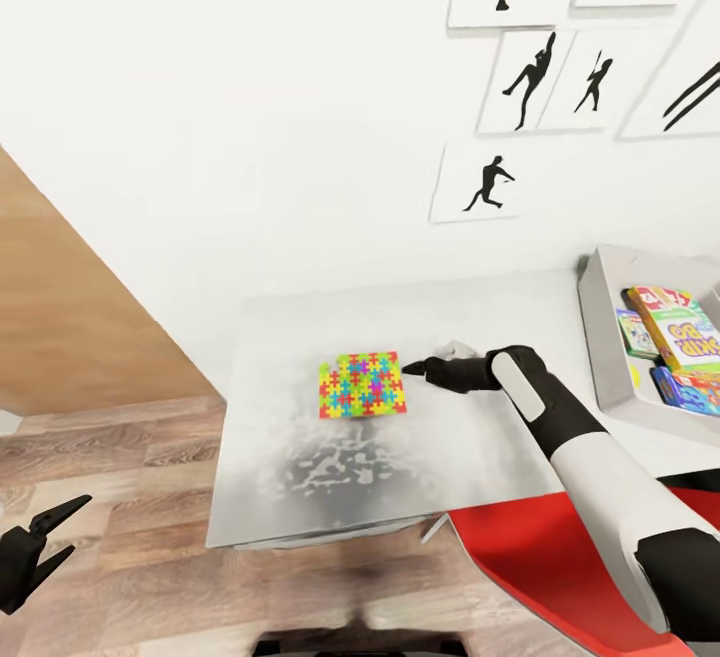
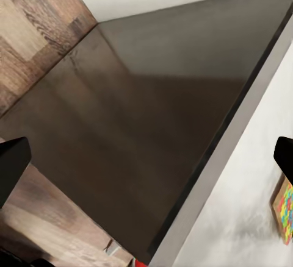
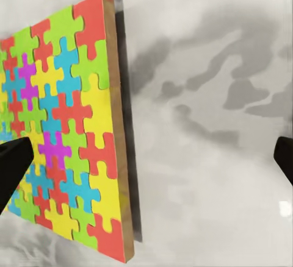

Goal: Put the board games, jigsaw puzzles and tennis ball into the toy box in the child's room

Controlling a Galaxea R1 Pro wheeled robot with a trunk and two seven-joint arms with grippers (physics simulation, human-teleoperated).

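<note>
- Across the middle of the head view lies the pale grey mottled surface [image 1: 300, 497], set against a white wall hung with black silhouette prints [image 1: 485, 182]; wood-plank floor [image 1: 100, 467] shows beside it.
- At that surface's far right end sits the grey open toy box [image 1: 598, 337], already holding several colourful game boxes [image 1: 675, 327], so most of the sorting looks done.
- Reaching across from the right, the white-and-black right arm [image 1: 580, 437] stretches low over the surface, probably to bring its gripper level with the flat toy.
- Near the surface's centre lies the square multicoloured jigsaw puzzle [image 1: 362, 384] on its thin brown backing, flat and apart from the toy box; it appears to be the item in hand.
- The right gripper [image 1: 425, 369] sits just beside the puzzle's near edge; in the right wrist view its dark fingers [image 3: 12, 169] are spread wide, one over the puzzle [image 3: 67, 133], one over bare surface, straddling that edge without pinching it.
- The left gripper [image 1: 45, 537] hangs low over the floor, fingers spread and empty, seemingly parked clear.
</note>
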